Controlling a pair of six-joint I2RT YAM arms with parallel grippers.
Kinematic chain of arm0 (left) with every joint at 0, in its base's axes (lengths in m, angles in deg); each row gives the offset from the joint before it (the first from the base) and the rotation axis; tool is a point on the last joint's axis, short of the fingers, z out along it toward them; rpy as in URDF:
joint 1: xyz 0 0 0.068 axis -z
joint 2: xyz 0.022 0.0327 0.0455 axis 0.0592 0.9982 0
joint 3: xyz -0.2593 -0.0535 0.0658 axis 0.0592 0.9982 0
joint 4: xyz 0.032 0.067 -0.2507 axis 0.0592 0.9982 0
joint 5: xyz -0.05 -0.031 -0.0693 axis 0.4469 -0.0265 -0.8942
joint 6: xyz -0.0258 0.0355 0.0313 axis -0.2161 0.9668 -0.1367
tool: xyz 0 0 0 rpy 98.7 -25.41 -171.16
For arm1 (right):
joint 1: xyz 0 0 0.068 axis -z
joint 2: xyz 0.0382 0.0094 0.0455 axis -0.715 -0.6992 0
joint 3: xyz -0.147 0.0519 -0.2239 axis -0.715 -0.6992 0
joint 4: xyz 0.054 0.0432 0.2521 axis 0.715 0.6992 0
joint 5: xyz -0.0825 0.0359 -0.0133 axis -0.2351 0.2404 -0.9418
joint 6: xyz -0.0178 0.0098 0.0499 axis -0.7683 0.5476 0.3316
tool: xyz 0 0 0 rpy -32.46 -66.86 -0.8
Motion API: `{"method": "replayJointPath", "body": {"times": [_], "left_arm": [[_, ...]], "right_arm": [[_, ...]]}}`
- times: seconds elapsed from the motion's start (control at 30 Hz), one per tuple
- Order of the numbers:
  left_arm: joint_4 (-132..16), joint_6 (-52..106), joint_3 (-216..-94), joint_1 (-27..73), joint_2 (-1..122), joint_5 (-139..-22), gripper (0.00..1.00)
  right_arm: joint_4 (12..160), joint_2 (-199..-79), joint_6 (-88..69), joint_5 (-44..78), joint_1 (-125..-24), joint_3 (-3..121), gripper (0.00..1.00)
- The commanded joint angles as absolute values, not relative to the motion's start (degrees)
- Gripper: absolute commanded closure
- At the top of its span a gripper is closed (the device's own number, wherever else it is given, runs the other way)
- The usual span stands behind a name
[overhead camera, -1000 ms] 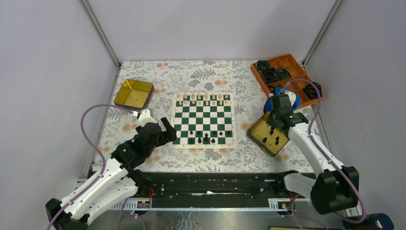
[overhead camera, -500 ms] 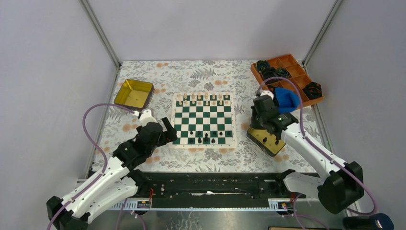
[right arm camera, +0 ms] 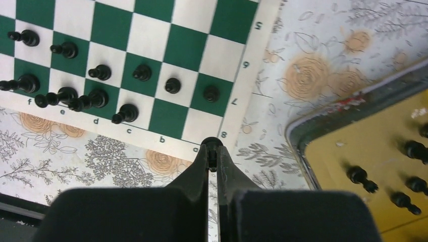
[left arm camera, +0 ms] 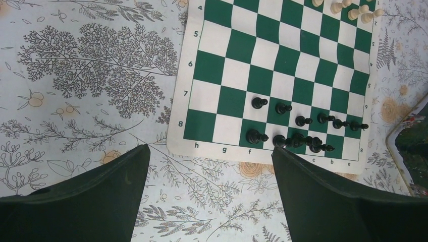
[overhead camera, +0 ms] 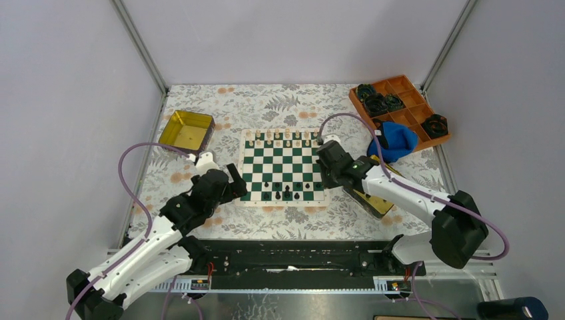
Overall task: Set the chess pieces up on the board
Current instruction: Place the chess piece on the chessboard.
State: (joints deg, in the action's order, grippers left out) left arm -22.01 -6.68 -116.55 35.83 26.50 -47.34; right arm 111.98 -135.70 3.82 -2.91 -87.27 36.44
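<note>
I'm clamping the right gripper (right arm camera: 212,153) on, I think, a black piece (right arm camera: 212,141) for the bare lower-centre corner of the board (right arm camera: 151,30); left gripper (left arm camera: 210,149) hanging apart.

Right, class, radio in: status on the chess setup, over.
Left gripper open, hovering at board edge. Right gripper shut on black piece, above board's near corner. Black pieces part set; more in tin. Nothing in the way.

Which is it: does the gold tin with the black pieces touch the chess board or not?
Apart. In the right wrist view, a strip of flowery tablecloth lies between the board and the gold tin.
</note>
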Motion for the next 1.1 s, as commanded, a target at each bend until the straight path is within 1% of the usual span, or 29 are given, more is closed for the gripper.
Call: {"method": "replayJointPath", "body": {"times": [0.0,0.5,1.07], "left_arm": [[-23.99,-7.48,-116.00,35.85,27.03,-45.64,0.01],[-23.68,-7.83,-116.17,35.01,28.24,-45.60,0.01],[-23.76,-7.92,-116.10,34.75,28.39,-45.94,0.01]], "right_arm": [[108.37,-138.68,2.72,-4.11,-90.66,39.45,1.00],[102.14,-147.80,1.82,-4.98,-96.88,40.10,1.00],[100.32,-151.75,0.92,-6.96,-97.76,40.14,1.00]]}}
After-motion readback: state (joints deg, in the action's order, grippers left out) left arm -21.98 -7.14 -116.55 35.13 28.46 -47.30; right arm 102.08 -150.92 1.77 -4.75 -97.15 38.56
